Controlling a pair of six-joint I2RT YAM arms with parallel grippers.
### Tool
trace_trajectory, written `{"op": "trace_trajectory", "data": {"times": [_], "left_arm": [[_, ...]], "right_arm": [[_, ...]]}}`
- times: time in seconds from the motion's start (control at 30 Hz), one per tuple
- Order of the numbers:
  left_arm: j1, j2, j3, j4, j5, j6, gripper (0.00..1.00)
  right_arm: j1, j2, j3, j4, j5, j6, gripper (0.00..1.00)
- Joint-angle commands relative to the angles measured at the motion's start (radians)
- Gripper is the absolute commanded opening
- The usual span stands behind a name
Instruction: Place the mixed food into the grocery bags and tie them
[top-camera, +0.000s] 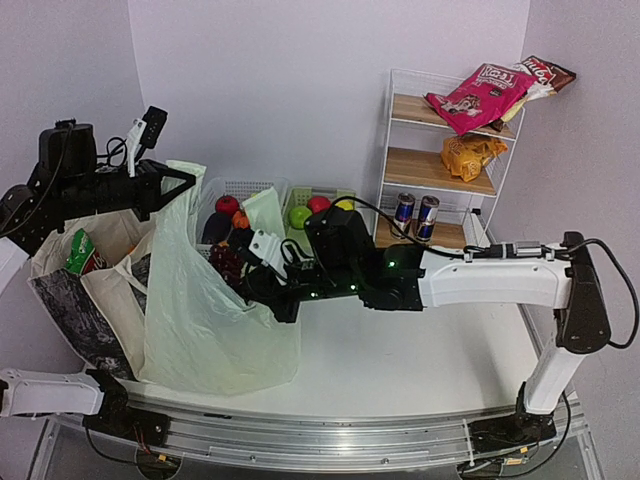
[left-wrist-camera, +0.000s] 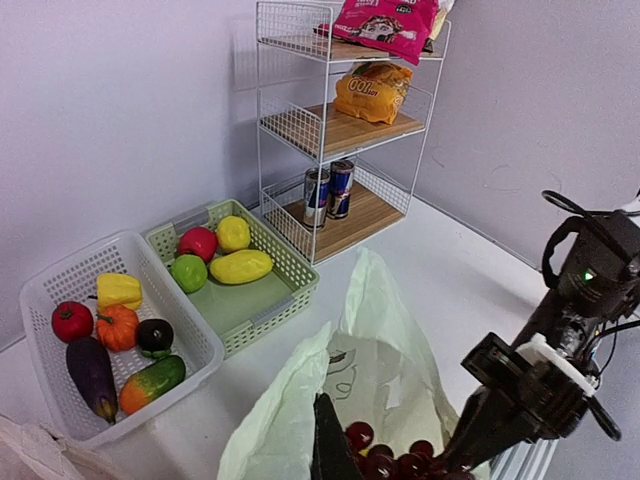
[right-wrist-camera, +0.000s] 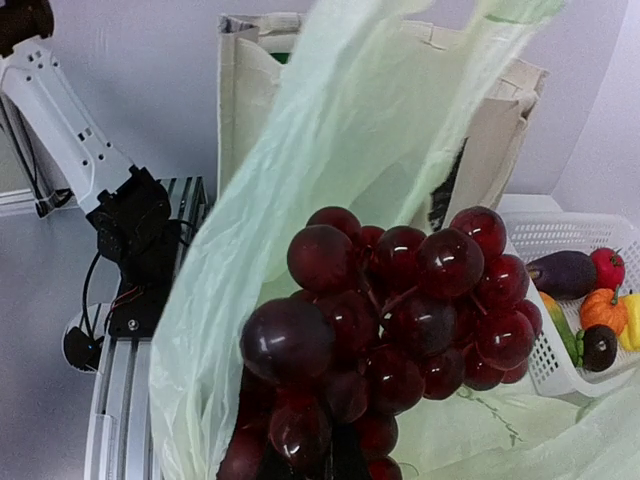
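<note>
The pale-green plastic bag (top-camera: 215, 320) stands on the table with its mouth held up. My left gripper (top-camera: 172, 186) is shut on its top rim; in the left wrist view one dark finger (left-wrist-camera: 328, 440) pinches that rim. My right gripper (top-camera: 250, 280) is shut on a bunch of dark purple grapes (right-wrist-camera: 390, 320), which hang in the bag's mouth (left-wrist-camera: 385, 455) and hide its fingers. Left of the plastic bag, the beige canvas tote (top-camera: 85, 300) stands open with a green-and-white packet (top-camera: 80, 250) inside.
At the back right stands a wire shelf rack (top-camera: 445, 160) with a pink packet (top-camera: 478, 92), an orange packet (top-camera: 470, 152) and two cans (top-camera: 415, 215). A white basket (left-wrist-camera: 40, 300) and a green basket (left-wrist-camera: 290, 285) of produce sit behind the bags.
</note>
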Motion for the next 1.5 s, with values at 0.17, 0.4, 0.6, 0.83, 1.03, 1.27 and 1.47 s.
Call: {"op": "trace_trajectory", "data": {"times": [0.17, 0.4, 0.6, 0.83, 1.03, 1.27, 1.47], "left_arm": [[0.002, 0.032, -0.02, 0.07, 0.235, 0.133, 0.0], [0.002, 0.074, 0.02, 0.022, 0.396, 0.133, 0.0], [0.002, 0.094, 0.103, 0.02, 0.41, 0.155, 0.0], [0.002, 0.1, 0.122, -0.007, 0.408, 0.173, 0.0], [0.002, 0.071, 0.078, -0.091, 0.329, 0.206, 0.0], [0.002, 0.003, -0.124, -0.23, 0.074, 0.352, 0.0], [0.003, -0.071, -0.226, -0.259, 0.065, 0.382, 0.0]], "right_arm": [[0.143, -0.064, 0.074, -0.208, 0.11, -0.193, 0.0], [0.162, 0.005, 0.148, -0.27, 0.16, -0.263, 0.0], [0.162, 0.054, 0.17, -0.348, 0.254, -0.331, 0.0], [0.159, 0.091, 0.194, -0.406, 0.312, -0.31, 0.13], [0.132, 0.06, 0.29, -0.418, 0.268, -0.208, 0.65], [-0.04, -0.016, 0.453, -0.419, -0.087, 0.127, 0.89], [-0.21, 0.009, 0.617, -0.481, -0.119, 0.274, 0.88]]}}
